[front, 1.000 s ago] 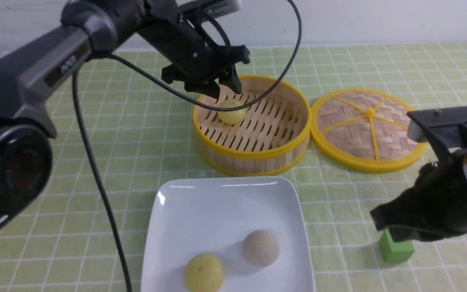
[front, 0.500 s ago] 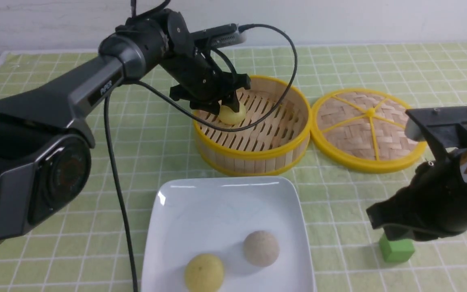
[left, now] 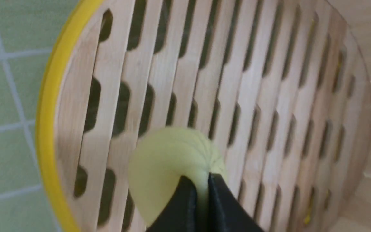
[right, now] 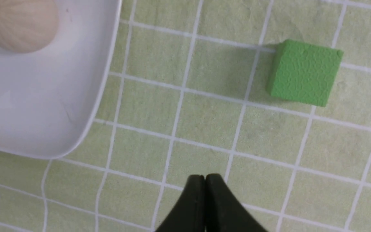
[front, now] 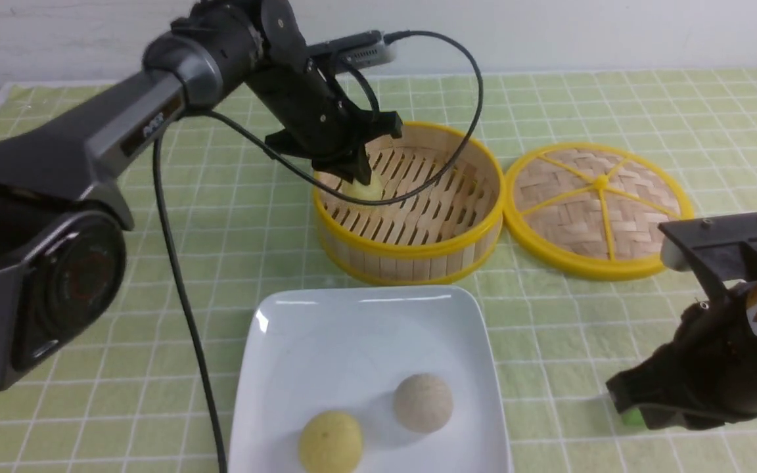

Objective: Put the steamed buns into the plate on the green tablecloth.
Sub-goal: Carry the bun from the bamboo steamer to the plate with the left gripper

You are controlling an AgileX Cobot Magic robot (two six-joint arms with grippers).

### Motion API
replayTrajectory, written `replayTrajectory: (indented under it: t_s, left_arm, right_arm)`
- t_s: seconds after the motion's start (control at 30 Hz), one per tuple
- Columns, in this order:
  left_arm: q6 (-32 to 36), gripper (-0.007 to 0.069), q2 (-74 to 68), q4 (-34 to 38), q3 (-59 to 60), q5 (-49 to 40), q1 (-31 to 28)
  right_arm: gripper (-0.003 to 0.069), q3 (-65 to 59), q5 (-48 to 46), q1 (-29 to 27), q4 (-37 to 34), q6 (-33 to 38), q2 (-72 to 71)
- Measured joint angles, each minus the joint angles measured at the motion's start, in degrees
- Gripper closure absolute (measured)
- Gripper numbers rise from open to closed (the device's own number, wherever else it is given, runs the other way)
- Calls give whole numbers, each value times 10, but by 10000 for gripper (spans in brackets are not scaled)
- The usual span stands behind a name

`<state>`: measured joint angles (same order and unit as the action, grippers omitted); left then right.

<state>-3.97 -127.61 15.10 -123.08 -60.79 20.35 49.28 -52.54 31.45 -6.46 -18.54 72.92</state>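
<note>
Two buns lie on the white plate (front: pixel 365 328) at 6 o'clock in the front view: a yellow plate bun (front: pixel 330 441) by the near edge and a beige bun (front: pixel 423 402) close by at its 2 o'clock, not touching. The plate sits on a green checked cloth (front: pixel 221 230). At the plate's 12 o'clock stands a round slatted basket (front: pixel 411 248), with its woven lid (front: pixel 598 210) flat on the cloth just beside it at 3 o'clock. The left pincer (front: pixel 360 172) reaches into the basket's 10 o'clock side, onto the basket bun (front: pixel 362 191). The right pincer (front: pixel 618 402) hangs low at the plate's 3 o'clock, hiding most of a green cube (front: pixel 629 416).

Left wrist view: the left pincer (left: pixel 201 185) is pinched almost shut, with a thin strip of the basket bun (left: pixel 163 158) squeezed between its tips. The bun rests on the basket (left: pixel 48 106) slats near the wall.

Right wrist view: the right pincer (right: pixel 204 179) is closed tight, gripping nothing, above bare cloth (right: pixel 204 129). The cube (right: pixel 304 72) stands apart from it. A plate (right: pixel 60 106) corner shows, with the beige bun (right: pixel 18 25) on it.
</note>
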Motion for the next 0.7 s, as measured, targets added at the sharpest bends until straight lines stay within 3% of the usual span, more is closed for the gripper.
replayTrajectory:
  t_s: [0.23,0.37,0.5,0.57,0.67,0.7]
  left_arm:
    - [22,606,179,-58,-1,-97,-1]
    - [25,606,246,-78,23,-102,-1]
    - [26,605,339,-70,167,-102,-1]
    - [32,605,379,-20,331,-92,5]
    - [51,603,390,22,442,-29,25]
    - [68,602,389,44,504,29,41]
  right_arm:
    - [639,0,-15,0,39,0,-11]
    - [638,-1,-31,0,51,0,-32]
    - [633,-1,-44,0,65,0,-73]
    - [631,-1,-47,0,69,0,-104]
    - [629,-1,-47,0,76,0,-130]
    - [627,-1,-47,0,78,0,-144]
